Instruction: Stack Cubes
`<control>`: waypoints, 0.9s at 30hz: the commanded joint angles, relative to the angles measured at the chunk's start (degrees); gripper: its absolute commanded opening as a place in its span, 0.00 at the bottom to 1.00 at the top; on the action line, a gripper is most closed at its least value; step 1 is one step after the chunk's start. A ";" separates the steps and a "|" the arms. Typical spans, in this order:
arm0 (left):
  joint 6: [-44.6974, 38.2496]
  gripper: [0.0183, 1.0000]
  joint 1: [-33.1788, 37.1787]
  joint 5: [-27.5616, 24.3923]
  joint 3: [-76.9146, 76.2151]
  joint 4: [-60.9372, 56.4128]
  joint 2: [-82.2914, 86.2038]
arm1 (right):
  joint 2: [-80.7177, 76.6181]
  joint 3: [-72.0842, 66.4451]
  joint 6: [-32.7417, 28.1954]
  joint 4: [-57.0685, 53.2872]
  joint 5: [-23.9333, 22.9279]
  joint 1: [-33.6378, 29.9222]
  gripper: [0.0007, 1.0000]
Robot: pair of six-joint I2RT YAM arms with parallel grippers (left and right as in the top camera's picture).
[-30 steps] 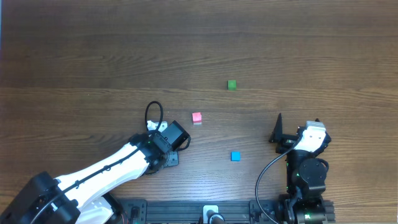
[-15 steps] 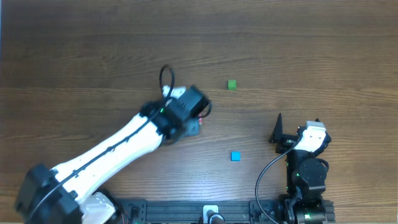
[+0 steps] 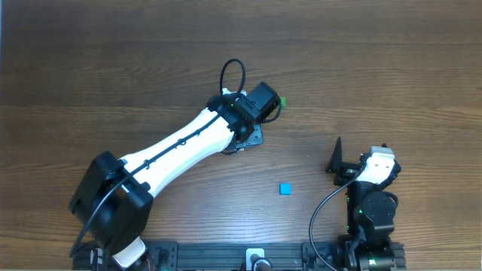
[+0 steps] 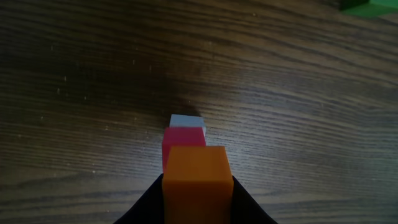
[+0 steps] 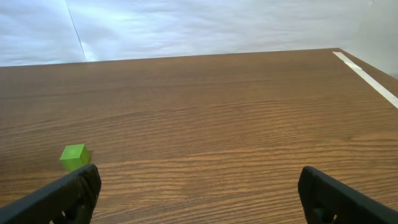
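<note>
Wooden table: dark brown, grain running left to right across whole surface. Fine pale specks scattered over wood in left wrist view. Pale strip of tape flat on table top toward right side, running straight from near to far. White backdrop beyond far edge of table, thin dark line slanting down it. Black rail along near edge.
</note>
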State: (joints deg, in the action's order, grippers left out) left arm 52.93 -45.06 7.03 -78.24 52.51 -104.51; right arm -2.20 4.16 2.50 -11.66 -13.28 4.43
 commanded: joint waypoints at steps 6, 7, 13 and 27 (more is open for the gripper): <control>-0.52 0.13 2.01 0.02 -1.29 -0.15 -1.29 | 0.33 -0.44 -0.46 0.09 -0.55 -0.26 0.99; -0.92 0.13 2.12 -0.20 -1.29 -0.15 -1.40 | 0.33 -0.44 -0.46 0.09 -0.52 -0.26 0.99; -1.75 0.13 2.16 -1.29 -1.29 -0.15 -2.19 | 0.33 -0.44 -0.46 0.09 -0.55 -0.26 0.99; -2.19 0.12 2.16 -3.61 -1.29 -0.17 -3.96 | 0.33 -0.44 -0.44 0.09 -0.55 -0.26 0.99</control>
State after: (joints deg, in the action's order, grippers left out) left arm 51.62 -43.20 4.40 -78.46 52.47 -107.55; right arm -2.20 4.16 2.46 -11.66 -13.28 4.43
